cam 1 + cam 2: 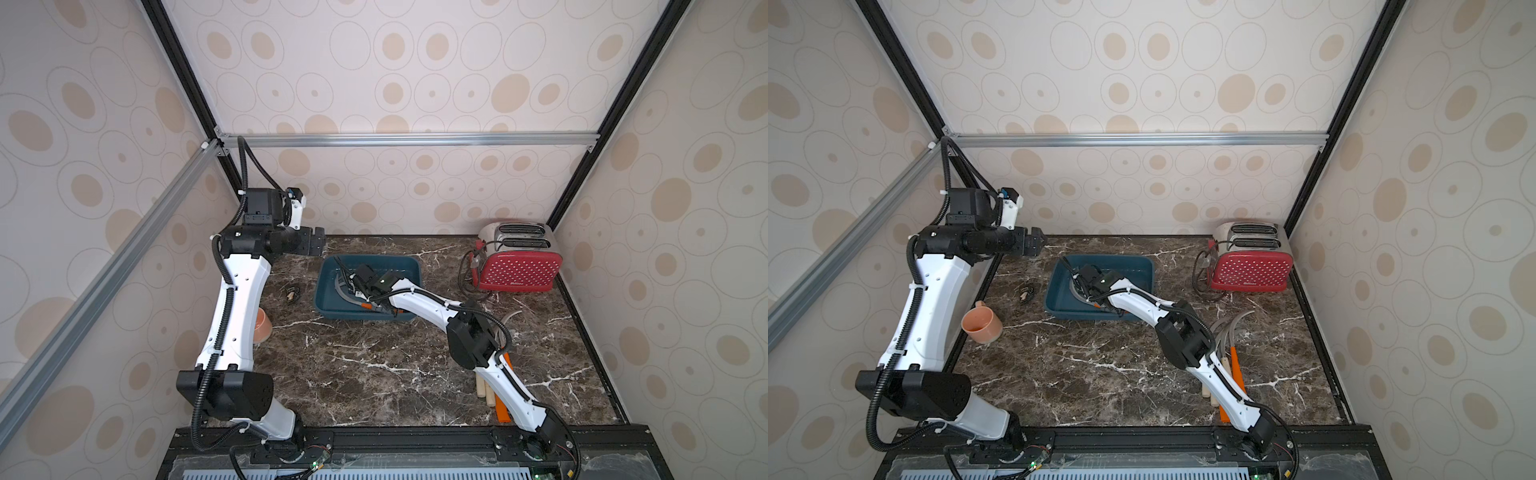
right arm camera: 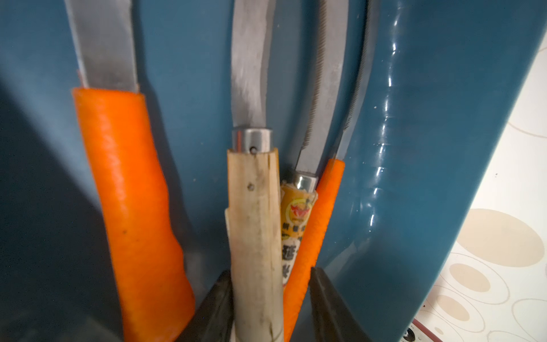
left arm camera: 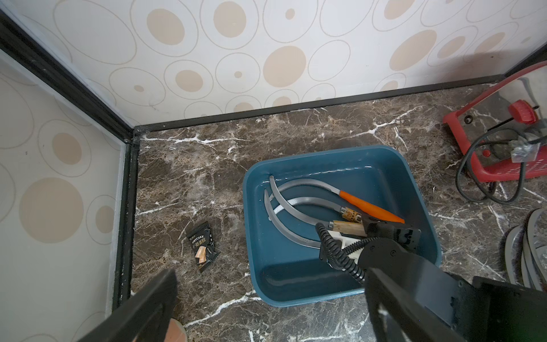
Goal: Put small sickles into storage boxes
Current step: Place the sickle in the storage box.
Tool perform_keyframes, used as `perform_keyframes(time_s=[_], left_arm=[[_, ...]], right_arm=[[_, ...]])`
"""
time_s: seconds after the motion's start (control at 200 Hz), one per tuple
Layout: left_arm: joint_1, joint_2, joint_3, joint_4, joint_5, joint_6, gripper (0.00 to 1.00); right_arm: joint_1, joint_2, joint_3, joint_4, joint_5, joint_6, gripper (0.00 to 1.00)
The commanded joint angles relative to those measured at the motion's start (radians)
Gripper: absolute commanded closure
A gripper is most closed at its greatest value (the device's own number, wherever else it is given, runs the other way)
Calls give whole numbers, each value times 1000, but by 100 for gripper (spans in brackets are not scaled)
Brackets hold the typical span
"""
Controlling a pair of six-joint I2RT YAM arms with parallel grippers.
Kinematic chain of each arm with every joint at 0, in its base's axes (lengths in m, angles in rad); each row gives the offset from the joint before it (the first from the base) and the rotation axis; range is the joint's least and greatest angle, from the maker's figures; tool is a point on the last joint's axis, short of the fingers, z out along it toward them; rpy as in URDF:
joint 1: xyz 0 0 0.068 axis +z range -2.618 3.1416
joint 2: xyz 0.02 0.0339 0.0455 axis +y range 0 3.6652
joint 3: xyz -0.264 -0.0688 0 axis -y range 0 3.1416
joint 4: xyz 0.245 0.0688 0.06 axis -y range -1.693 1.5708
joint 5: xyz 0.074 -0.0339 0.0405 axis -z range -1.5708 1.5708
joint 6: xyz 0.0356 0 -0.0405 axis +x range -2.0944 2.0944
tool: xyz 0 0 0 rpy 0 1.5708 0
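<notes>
R gripper: reaching into glossy teal tray, jaws apart, straddling pale wood sickle handle.
L gripper: hovering, jaws wide.

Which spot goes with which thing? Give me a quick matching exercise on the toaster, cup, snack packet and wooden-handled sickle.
Things:
1 toaster
2 cup
3 snack packet
4 wooden-handled sickle

Places:
A in the tray, straddled by the right tool
B far right corner of the table
C on the table, left of the tray
D at the table's left edge

Pairs: 1-B, 2-D, 3-C, 4-A
</notes>
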Motion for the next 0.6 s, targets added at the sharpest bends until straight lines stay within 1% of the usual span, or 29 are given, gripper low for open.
perform_keyframes(time_s=[0.0, 0.075, 0.09, 0.135, 0.325, 0.401, 0.496, 0.551, 0.591], left_arm=[[4, 14, 52, 6, 12, 18, 1], [4, 21, 55, 9, 14, 16, 1], [4, 21, 55, 11, 15, 16, 1], [4, 25, 50, 18, 19, 17, 1], [4, 37, 59, 24, 49, 13, 1], [4, 39, 62, 22, 52, 15, 1], [4, 42, 62, 14, 52, 18, 1], [4, 40, 53, 14, 51, 19, 1], [5, 39, 48, 16, 52, 20, 1]], right_arm=[[5, 12, 21, 17, 3, -6, 56], [-1, -8, 22, 29, -2, 19, 55], [-4, -12, 49, 29, -4, 26, 55], [-9, -28, 57, 27, -13, 48, 55], [-27, -98, 45, 6, -58, 97, 55], [-34, -101, 51, -28, -86, 105, 53], [-39, -90, 69, -69, -66, 108, 53], [-49, -92, 87, -101, -77, 150, 54], [-61, -105, 98, -127, -106, 205, 54]])
